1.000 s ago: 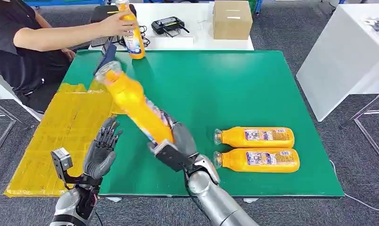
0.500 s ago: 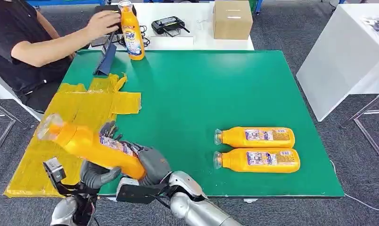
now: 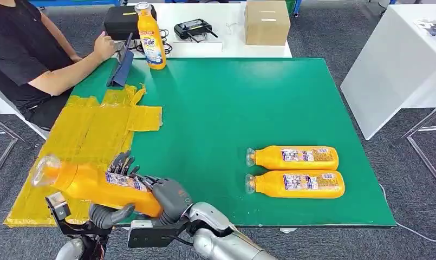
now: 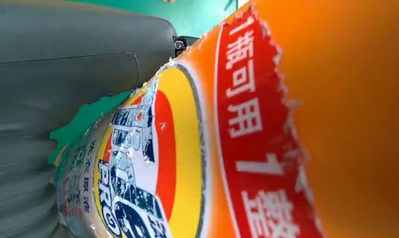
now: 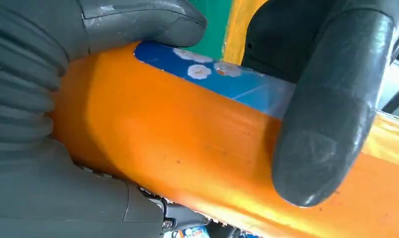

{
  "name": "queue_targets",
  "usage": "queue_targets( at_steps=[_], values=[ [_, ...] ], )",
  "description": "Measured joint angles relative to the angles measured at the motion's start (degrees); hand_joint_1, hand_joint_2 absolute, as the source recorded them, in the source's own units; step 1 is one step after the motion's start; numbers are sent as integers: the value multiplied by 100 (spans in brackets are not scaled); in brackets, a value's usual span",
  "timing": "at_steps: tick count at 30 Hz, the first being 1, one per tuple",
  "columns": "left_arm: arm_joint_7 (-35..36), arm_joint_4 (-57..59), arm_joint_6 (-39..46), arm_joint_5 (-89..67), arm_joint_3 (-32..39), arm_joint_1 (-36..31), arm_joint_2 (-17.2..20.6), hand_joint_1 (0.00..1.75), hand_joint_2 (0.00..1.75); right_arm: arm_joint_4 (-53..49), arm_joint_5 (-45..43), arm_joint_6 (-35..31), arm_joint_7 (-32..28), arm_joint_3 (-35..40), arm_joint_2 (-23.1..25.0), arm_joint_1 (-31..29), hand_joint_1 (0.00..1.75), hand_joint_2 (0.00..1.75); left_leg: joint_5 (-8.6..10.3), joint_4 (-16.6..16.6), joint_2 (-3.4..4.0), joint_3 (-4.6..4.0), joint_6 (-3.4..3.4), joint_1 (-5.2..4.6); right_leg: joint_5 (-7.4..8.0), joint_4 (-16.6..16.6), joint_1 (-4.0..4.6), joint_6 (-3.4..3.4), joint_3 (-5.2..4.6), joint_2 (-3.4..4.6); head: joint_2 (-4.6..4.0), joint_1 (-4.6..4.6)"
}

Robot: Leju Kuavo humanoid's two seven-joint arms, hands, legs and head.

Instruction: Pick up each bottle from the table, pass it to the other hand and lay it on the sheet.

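The orange plastic bottle with the printed label [image 3: 96, 186] lies nearly level above the bench's near left corner, clear cap toward the yellow crinkled sheet [image 3: 80, 146]. The right hand [image 3: 169, 197] wraps its base; the left hand [image 3: 115, 208] cups it from below.

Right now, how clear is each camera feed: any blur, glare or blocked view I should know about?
Head view: sharp and evenly lit, with the bottle held between the left hand and the right hand. Left wrist view: the bottle's label sits so close that its print is soft and little else shows. Right wrist view: the orange body is close with mild sheen, and a dark finger crosses it.
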Motion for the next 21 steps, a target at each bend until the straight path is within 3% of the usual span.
queue_targets(
  at_steps=[21],
  values=[
    [85, 2, -295, 365, 74, 76, 2, 175, 175, 125, 72, -44, 72, 166, 20, -69, 175, 175, 0, 0, 3, 0, 0, 0, 0, 0, 1, 0, -2, 3, 0, 0]
  ],
)
